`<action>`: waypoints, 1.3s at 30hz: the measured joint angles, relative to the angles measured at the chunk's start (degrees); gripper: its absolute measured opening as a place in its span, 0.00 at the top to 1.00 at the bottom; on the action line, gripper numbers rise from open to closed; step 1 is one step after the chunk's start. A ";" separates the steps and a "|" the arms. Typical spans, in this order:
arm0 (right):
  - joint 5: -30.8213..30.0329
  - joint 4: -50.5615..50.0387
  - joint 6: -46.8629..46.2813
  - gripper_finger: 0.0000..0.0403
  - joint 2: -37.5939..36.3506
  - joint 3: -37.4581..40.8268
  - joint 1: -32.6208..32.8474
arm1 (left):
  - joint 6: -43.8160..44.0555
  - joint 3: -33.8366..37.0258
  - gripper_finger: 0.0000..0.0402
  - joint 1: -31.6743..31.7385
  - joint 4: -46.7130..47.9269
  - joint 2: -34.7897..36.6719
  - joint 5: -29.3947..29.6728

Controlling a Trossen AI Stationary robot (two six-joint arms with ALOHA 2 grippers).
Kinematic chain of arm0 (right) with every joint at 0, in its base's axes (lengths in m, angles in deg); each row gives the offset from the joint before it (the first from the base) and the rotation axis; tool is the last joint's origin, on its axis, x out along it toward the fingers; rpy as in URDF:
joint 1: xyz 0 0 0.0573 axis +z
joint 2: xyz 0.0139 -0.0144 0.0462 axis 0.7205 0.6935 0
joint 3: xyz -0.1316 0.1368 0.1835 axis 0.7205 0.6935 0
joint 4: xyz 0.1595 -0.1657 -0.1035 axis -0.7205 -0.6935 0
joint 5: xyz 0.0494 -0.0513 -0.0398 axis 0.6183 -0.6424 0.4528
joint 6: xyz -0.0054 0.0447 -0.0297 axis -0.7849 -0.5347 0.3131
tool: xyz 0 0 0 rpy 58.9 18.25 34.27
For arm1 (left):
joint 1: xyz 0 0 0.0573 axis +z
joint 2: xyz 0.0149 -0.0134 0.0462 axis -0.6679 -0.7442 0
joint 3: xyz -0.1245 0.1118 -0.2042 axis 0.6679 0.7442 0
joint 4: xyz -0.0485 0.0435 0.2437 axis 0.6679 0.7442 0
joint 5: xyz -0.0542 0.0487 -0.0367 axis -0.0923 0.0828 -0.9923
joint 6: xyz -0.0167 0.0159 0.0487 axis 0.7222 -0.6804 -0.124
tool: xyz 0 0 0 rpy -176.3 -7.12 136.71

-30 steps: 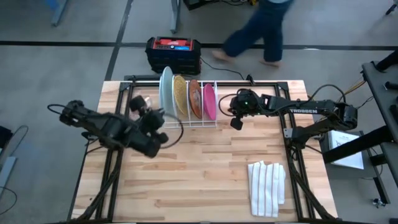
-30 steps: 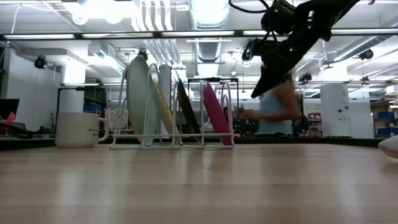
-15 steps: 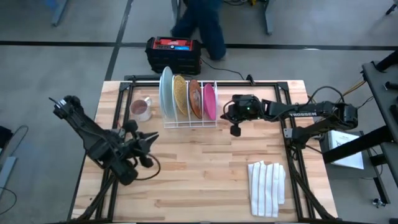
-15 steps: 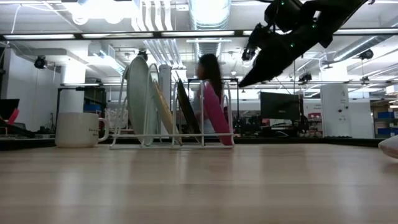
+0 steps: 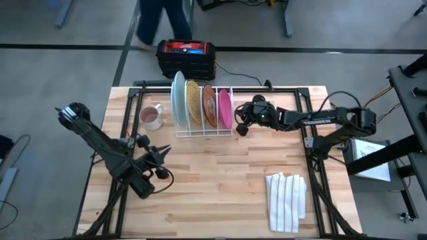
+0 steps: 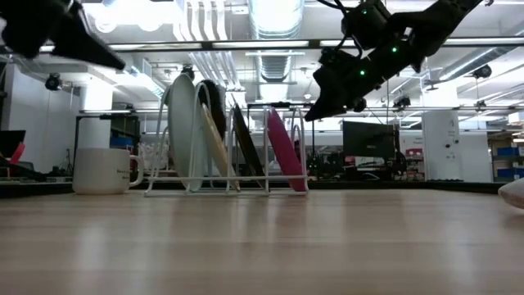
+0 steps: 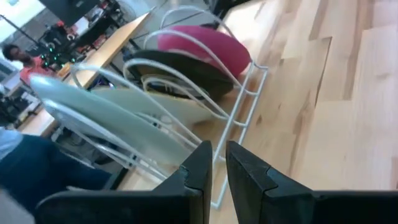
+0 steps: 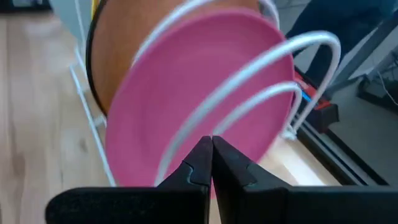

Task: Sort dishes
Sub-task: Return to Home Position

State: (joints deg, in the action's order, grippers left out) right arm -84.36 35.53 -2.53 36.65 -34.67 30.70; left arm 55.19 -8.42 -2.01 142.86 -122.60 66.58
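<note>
Four plates stand on edge in a white wire rack at the table's far side: a teal one, a yellow one, an orange one and a pink one. My right gripper is shut, just right of the rack, its tips before the pink plate's face. My left gripper hangs over the table's left half, nearer than the rack. It points at the rack with a narrow gap between its fingers and nothing in it. My right gripper points its shut tips at the pink plate's face and the rack's end wire, coming from the table's right and slanting down. I cannot tell whether they touch either one.
A white mug stands left of the rack. A white striped folded cloth lies near the table's front right corner. A red and black box sits on the floor beyond the far edge, where a person walks.
My left gripper has drawn back from the rack toward the table's near left and sunk lower. My right gripper has edged toward the pink plate and tipped up nearer to level. The person beyond the table has walked from right to left.
</note>
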 joint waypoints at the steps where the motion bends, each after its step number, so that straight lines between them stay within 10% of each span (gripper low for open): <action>1: -0.01 1.54 -0.62 1.00 0.43 0.00 0.02 | 0.86 1.44 0.91 0.00 -1.43 -0.10 0.05; 14: -7.00 2.55 -1.04 1.00 -0.28 0.00 -0.01 | 14.38 15.99 0.91 2.10 -11.31 -0.46 8.06; 23: -8.22 2.40 -0.02 1.00 -0.39 0.00 -0.03 | 16.77 22.69 0.91 16.02 -12.81 -0.41 11.59; 39: -7.43 2.40 -1.76 1.00 0.76 -0.02 -0.32 | -4.51 21.73 0.91 26.83 -25.09 -0.41 11.05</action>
State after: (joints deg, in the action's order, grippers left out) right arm -91.79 37.92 -4.29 37.41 -34.69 30.38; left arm 50.68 13.31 24.82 117.77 -123.01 77.64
